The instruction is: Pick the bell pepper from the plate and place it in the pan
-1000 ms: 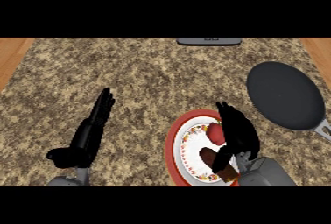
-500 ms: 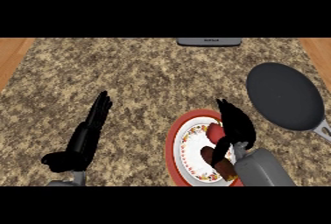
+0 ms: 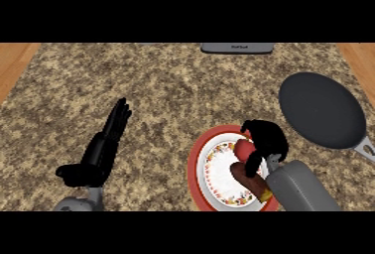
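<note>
Bell pepper (image 3: 244, 147) lies on the plate (image 3: 201, 168), a red shape on the upper part of the white centre, and the right hand (image 3: 265, 140) is on top of it — black fingers curled down over its right side, hiding part of it. Whether they truly pinch it or only lie against it I cannot tell for sure, though the curl sits close round the pepper. The grey right forearm (image 3: 300, 188) comes up from the lower edge and covers the plate's right rim.

Just below the pepper, also on the plate, lies a brown elongated food item (image 3: 245, 179) with a yellowish end near the forearm. The plate has a red rim and a flowered band around its white middle.

Up and to the right of the hand sits the pan (image 3: 321, 109), dark grey and oval, its handle (image 3: 365, 148) running off toward the right edge — apart from the plate.

Well to the left, the left hand (image 3: 102, 146) rests open on the speckled counter (image 3: 168, 89), fingers straight and pointing up the view. A grey object (image 3: 236, 47) sits at the counter's far edge.
</note>
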`<control>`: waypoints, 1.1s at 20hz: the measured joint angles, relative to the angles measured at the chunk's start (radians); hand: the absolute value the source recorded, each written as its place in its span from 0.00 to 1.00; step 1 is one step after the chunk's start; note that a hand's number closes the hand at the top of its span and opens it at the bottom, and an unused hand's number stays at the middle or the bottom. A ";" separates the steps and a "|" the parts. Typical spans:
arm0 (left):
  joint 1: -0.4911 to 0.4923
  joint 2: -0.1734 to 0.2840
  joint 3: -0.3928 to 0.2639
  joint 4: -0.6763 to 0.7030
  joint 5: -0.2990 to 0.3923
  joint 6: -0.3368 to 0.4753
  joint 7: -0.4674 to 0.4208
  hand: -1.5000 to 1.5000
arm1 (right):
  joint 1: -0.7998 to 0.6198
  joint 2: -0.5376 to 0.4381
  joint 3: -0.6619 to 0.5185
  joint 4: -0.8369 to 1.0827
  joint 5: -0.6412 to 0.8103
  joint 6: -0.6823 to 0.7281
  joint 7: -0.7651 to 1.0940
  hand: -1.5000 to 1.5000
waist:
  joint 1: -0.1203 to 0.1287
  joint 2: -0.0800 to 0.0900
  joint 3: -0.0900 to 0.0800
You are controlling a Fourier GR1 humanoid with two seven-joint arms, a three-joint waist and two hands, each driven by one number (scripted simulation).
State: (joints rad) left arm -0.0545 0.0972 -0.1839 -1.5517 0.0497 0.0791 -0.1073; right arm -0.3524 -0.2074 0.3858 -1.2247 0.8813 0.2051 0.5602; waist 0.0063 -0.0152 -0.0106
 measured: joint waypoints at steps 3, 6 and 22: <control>0.000 -0.001 0.006 -0.015 -0.003 -0.004 0.016 0.50 | -0.014 0.009 -0.005 0.027 0.038 -0.016 -0.013 1.00 | 0.000 0.000 0.000; 0.000 -0.005 0.011 -0.019 -0.010 -0.007 0.019 0.50 | -0.002 0.003 -0.005 0.005 0.081 -0.038 -0.023 1.00 | -0.001 0.003 0.003; 0.037 -0.021 0.021 -0.021 -0.021 -0.003 -0.001 0.50 | 0.330 -0.136 0.062 -0.646 0.071 -0.185 -0.263 1.00 | -0.028 0.008 0.010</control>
State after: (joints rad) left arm -0.0174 0.0758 -0.1627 -1.5729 0.0288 0.0762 -0.1085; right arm -0.0220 -0.3434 0.4479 -1.8705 0.9519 0.0198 0.2977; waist -0.0215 -0.0071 -0.0009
